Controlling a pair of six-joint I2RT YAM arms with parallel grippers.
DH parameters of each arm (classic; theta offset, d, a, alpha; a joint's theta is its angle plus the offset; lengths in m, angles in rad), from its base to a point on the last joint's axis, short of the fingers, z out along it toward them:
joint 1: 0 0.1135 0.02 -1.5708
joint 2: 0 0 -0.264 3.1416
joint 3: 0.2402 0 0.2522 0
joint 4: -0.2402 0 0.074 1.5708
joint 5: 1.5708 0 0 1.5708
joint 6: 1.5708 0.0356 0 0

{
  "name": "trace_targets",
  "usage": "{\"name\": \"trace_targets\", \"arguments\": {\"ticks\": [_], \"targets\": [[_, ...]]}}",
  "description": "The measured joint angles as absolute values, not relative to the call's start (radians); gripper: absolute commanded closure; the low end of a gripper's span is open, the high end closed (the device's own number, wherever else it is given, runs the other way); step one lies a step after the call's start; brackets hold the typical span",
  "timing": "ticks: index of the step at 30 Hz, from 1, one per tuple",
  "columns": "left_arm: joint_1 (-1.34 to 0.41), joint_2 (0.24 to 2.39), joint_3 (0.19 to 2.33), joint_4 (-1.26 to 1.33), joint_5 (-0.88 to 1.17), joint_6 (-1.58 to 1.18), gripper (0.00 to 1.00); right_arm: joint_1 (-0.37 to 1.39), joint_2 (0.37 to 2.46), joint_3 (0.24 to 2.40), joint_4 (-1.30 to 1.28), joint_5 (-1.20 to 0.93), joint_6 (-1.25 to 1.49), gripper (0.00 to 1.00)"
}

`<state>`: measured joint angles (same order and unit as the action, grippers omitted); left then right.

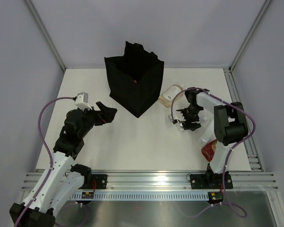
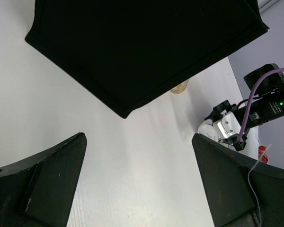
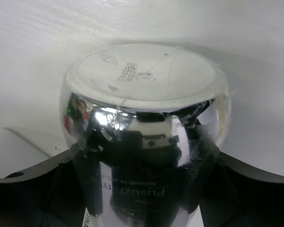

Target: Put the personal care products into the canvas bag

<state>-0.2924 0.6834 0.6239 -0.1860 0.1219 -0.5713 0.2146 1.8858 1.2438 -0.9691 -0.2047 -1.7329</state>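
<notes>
The left jaws stand wide and hold nothing, their two dark fingers (image 2: 47, 184) framing bare white surface (image 1: 132, 146) with the canvas bag (image 1: 135, 78) near ahead; the right jaws are closed on the sides of the shiny silver bottle (image 3: 146, 137), whose white base faces the wrist camera, low over the surface to the right of the bag. The bag stands upright at the middle back of the surface, its mouth open upward, one corner pointing toward the arms and a small red spot showing inside. Just beside the bag's right wall lies a pale amber bottle (image 1: 168, 96), between the bag and the right arm (image 1: 227, 125); a red bottle (image 1: 208, 150) lies on the surface beneath that arm, near its base. A purple cable (image 1: 47, 111) loops off the left arm (image 1: 71, 137) toward the left wall. Pale walls and metal posts close in the back and both sides; a grooved rail (image 1: 246, 137) runs along the right edge. The broadest open stretch lies between the two arms, in front of the bag.
</notes>
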Motion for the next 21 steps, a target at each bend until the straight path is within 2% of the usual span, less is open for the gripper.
{"name": "trace_targets", "arguments": {"ticks": [8, 14, 21], "targets": [[-0.292, 0.682, 0.579, -0.135, 0.154, -0.608, 0.01, 0.196, 1.913, 1.377, -1.046, -0.357, -1.488, 1.0], [-0.292, 0.679, 0.569, -0.122, 0.162, -0.619, 0.01, 0.134, 1.937, 1.549, -1.114, -0.563, -1.256, 1.0], [-0.292, 0.674, 0.566, -0.111, 0.162, -0.622, 0.01, 0.048, 1.94, 1.617, -1.264, -0.886, -1.021, 1.0]]}}
